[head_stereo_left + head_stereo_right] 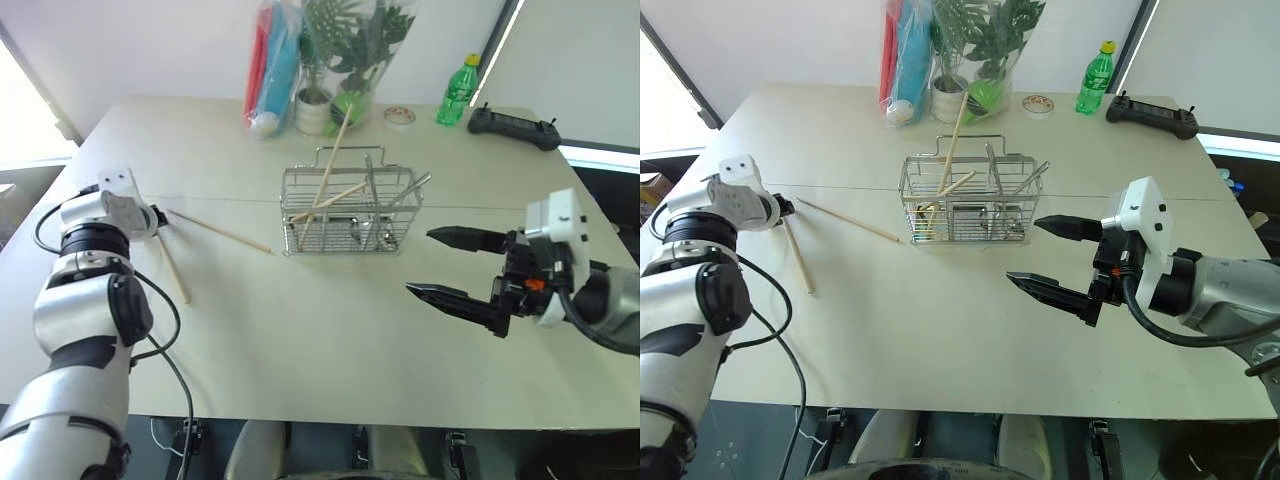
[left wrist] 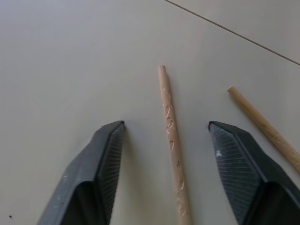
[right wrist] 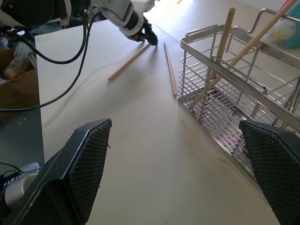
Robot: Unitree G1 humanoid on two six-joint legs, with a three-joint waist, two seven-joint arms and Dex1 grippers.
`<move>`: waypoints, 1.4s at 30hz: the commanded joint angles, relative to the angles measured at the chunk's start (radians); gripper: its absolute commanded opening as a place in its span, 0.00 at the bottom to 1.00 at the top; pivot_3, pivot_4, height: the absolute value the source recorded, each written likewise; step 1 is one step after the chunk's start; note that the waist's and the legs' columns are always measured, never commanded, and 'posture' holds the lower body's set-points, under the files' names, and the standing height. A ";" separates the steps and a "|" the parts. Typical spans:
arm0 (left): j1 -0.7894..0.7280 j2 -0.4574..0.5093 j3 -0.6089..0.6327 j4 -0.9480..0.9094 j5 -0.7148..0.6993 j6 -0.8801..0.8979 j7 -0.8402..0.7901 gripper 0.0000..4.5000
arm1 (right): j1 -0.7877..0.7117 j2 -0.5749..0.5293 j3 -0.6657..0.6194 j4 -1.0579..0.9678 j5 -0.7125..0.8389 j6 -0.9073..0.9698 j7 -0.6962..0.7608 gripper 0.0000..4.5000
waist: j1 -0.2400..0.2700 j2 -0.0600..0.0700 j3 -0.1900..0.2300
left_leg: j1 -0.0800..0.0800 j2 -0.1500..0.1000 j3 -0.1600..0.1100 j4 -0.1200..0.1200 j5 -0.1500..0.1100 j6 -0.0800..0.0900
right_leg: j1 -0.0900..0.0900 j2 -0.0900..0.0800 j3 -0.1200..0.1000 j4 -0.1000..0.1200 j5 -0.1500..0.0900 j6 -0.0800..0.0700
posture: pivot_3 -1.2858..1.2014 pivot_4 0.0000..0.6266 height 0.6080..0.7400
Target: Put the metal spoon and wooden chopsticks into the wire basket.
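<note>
Here, left end effector (image 2: 166, 136) open astride chopstick (image 2: 172, 145).

The left gripper (image 1: 160, 218) has its fingertips hidden behind its own wrist in the head views, at 9 o'clock from the wire basket (image 1: 350, 212). In the left wrist view, the chopstick between the fingers (image 2: 172, 145) is cut by the picture edge. Inside the basket, the metal spoon (image 1: 412, 192) is too thin to see clearly.

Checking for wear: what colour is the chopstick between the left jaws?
Pale tan wood, the chopstick clearest in the left wrist view.
</note>
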 commanded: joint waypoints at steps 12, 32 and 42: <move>-0.020 -0.011 0.047 0.040 -0.022 0.015 0.020 0.01 | -0.002 -0.027 -0.061 0.008 0.014 -0.023 0.018 1.00 | -0.001 0.000 0.000 | 0.000 0.000 0.000 0.000 0.000 0.000 | 0.000 0.000 0.000 0.000 0.000 0.000 | 0.52 0.24 0.71; -0.104 0.109 0.045 -0.483 -0.084 -0.256 -0.156 0.01 | -0.020 -0.038 -0.049 0.033 0.014 -0.016 0.021 1.00 | 0.005 -0.006 0.004 | -0.003 0.000 0.000 -0.001 0.001 -0.002 | -0.002 0.000 0.000 -0.001 0.001 -0.001 | 0.52 0.24 0.71; -0.046 -0.167 -0.026 -1.071 -0.384 -0.310 -0.441 0.01 | -0.052 -0.045 -0.037 0.057 0.034 0.002 0.009 1.00 | -0.004 0.001 0.001 | -0.003 0.000 0.004 0.000 0.003 -0.004 | 0.003 0.000 0.001 -0.014 0.009 0.002 | 0.52 0.24 0.71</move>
